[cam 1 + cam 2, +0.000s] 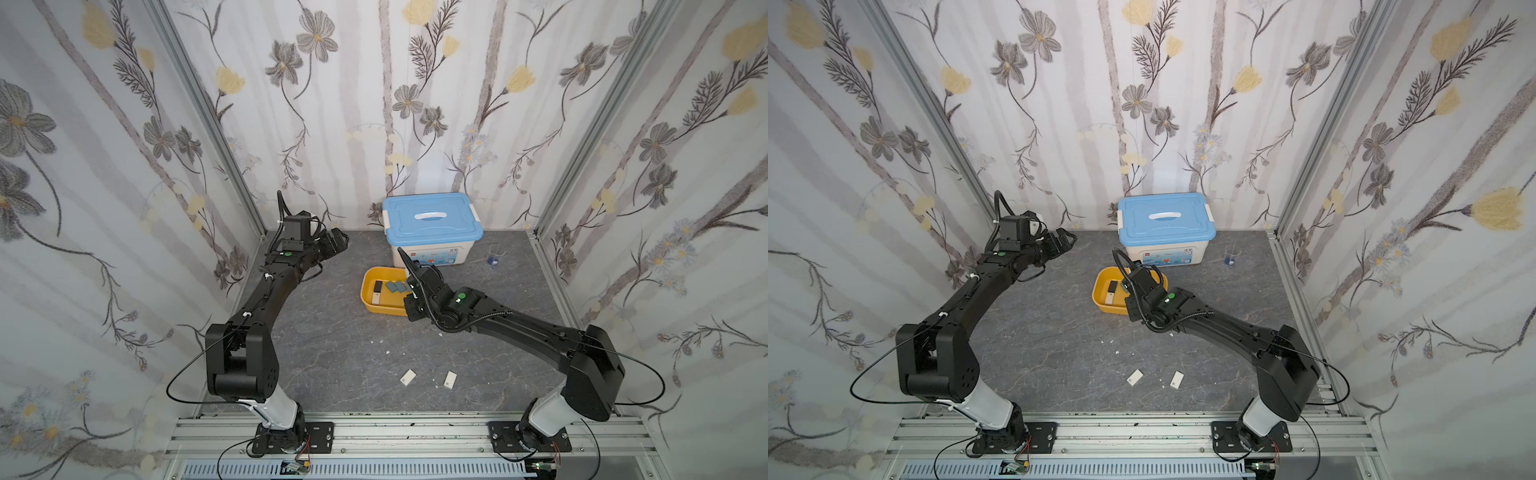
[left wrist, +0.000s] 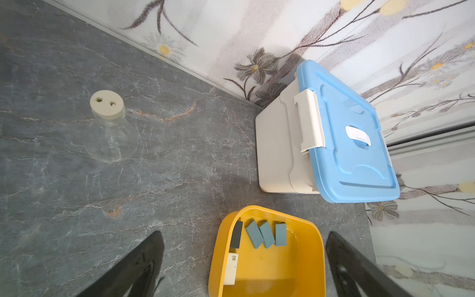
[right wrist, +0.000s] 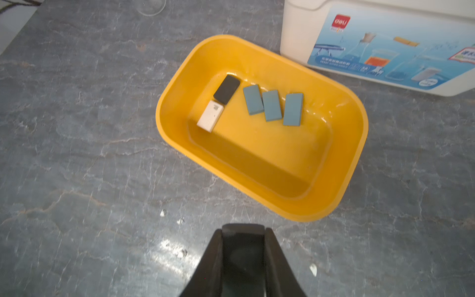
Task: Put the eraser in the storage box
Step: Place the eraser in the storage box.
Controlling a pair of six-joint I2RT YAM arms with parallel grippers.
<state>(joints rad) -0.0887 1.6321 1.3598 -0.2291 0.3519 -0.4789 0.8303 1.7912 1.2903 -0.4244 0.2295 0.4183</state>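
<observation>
left arm [image 1: 266,291] bends at the elbow and reaches forward, wrist level, left hand [image 1: 337,240] held high with jaws spread wide. right arm [image 1: 519,328] stretches low and inward, wrist pitched down, right hand [image 3: 243,228] with jaws closed on a dark eraser.

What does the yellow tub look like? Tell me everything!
The yellow tub is shallow, shiny plastic, rectangular with rounded corners and a rolled rim, no lid. It sits flat on the grey table, close by the white bin. Inside lie three blue erasers, a black one and a white one.
</observation>
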